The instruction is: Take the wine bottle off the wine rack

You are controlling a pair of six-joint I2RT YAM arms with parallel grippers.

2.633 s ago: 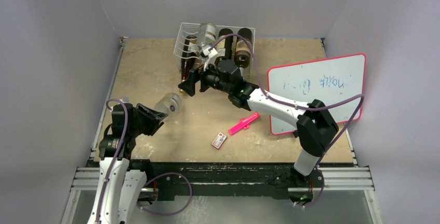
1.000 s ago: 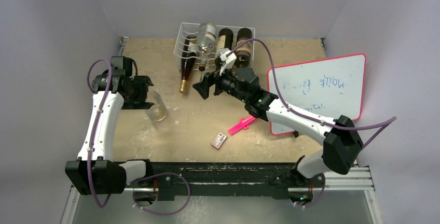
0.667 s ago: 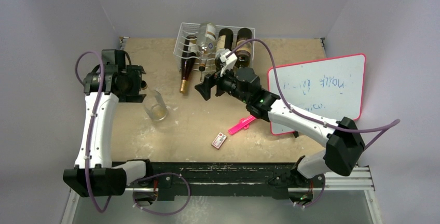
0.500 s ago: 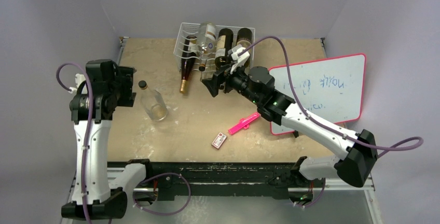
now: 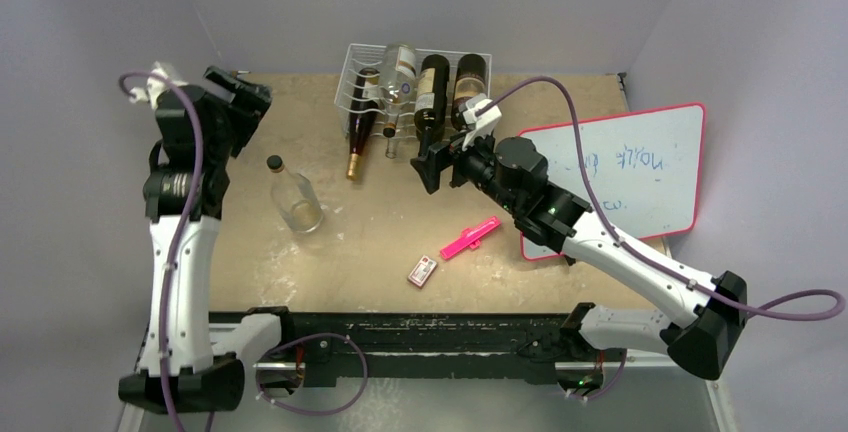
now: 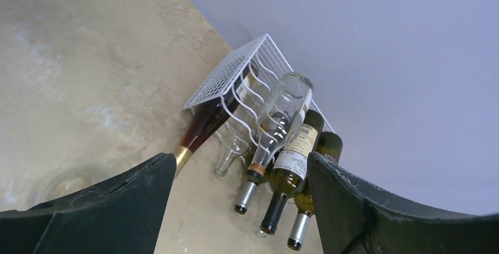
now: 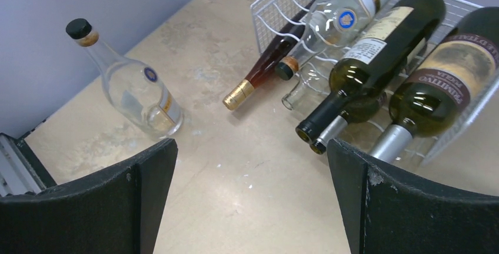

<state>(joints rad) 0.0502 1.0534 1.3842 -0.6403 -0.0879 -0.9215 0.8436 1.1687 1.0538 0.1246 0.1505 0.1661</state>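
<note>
top cam, l to r: left gripper (image 5: 238, 95) up by the back-left corner, jaws apart, nothing in them; clear bottle (image 5: 291, 192) stands on the beige table (image 5: 330, 242), off the wine rack (image 5: 352, 77) and to its front-left; right gripper (image 5: 432, 160) spread wide, empty, just before the racked bottles (image 5: 432, 87). only this view has the card (image 5: 422, 271), pink marker (image 5: 470, 237) and whiteboard (image 5: 610, 177); only the right wrist cam shows the labels clearly. walls pale lilac.
</note>
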